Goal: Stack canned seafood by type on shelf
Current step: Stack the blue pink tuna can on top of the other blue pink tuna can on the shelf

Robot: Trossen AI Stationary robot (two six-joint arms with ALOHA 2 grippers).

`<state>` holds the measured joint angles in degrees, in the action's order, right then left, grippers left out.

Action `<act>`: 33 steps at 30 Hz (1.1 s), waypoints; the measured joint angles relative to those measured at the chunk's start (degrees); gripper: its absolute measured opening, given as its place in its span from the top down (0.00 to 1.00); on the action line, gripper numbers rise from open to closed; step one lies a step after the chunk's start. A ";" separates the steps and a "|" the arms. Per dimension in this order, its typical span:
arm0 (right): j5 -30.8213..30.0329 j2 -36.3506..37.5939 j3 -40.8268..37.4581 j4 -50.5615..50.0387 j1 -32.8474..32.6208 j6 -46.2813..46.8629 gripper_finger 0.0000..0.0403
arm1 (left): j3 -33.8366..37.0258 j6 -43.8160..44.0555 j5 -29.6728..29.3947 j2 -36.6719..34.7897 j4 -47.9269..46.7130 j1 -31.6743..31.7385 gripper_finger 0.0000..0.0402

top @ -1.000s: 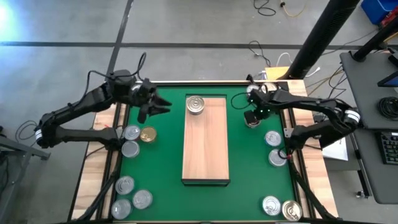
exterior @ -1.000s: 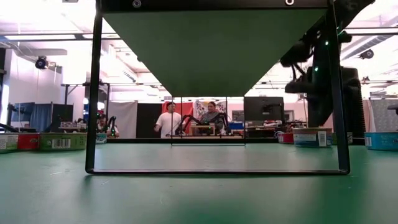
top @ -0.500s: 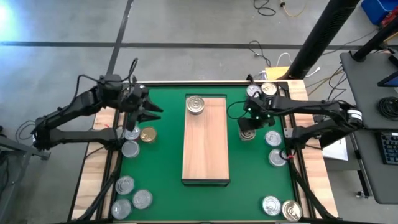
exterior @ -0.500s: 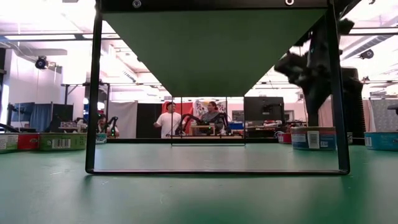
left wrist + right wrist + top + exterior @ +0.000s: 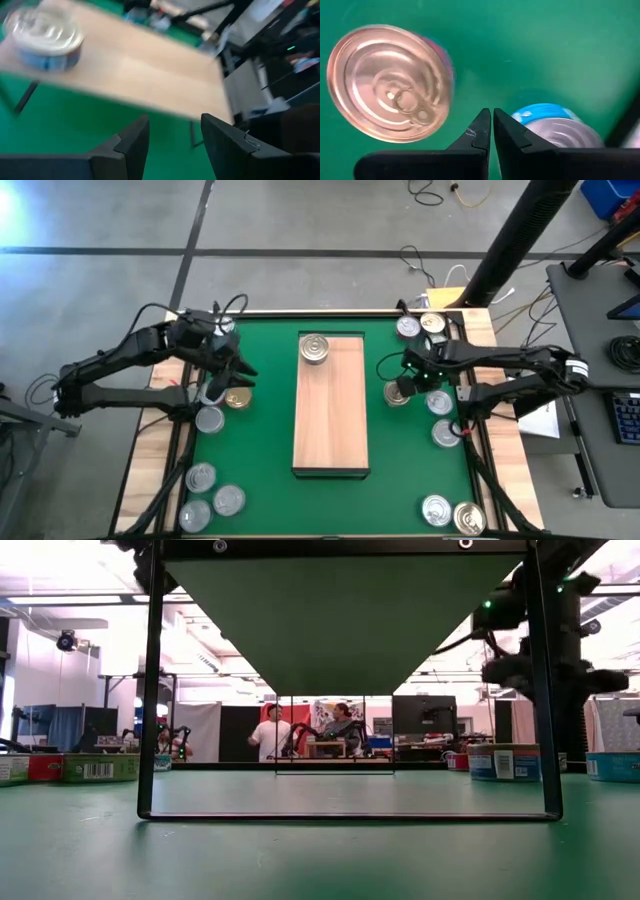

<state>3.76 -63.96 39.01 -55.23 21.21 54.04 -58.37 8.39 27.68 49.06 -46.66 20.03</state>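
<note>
The shelf (image 5: 331,415) is a light-wood board on the green mat, and one silver-topped can (image 5: 315,348) stands on its far end. That can also shows in the left wrist view as a blue-labelled can (image 5: 46,37). My left gripper (image 5: 236,372) hangs open and empty over the left cans, a gold-topped one (image 5: 238,397) and a silver one (image 5: 209,419). My right gripper (image 5: 491,125) is shut and points down at bare mat between a silver-topped can (image 5: 390,82) and a blue-labelled can (image 5: 555,125). It touches neither.
More cans stand at the near left (image 5: 202,477), the far right (image 5: 407,327), along the right edge (image 5: 446,433) and the near right (image 5: 436,509). In the low view the shelf's dark frame (image 5: 150,690) spans the mat. People stand far behind the table.
My left gripper has gone toward the table's near-left and tipped downward, ending over the left cans, still open. My right gripper has moved toward the near edge, staying shut. The silver-topped can by it has moved toward the near edge too.
</note>
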 joint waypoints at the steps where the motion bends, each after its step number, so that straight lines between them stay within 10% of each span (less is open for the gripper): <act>1: 0.94 -0.48 -0.63 0.92 -0.17 0.02 0.97 | 0.00 -0.27 -1.21 -0.04 -2.35 0.00 0.59; 11: 18.77 -0.77 1.59 16.85 -1.88 0.56 0.97 | 0.00 -0.36 -7.59 -0.80 -11.79 0.02 0.59; 26: 0.79 -1.96 2.33 16.65 -1.71 -4.17 0.97 | -0.02 1.24 -7.83 0.02 -1.96 0.02 0.59; 33: 7.93 -3.06 1.93 16.54 -2.62 -2.17 0.97 | -0.02 0.43 -8.35 0.00 -1.33 0.02 0.59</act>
<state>11.69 -67.02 40.94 -38.70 18.59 51.88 -58.39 8.82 19.34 49.06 -47.98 20.05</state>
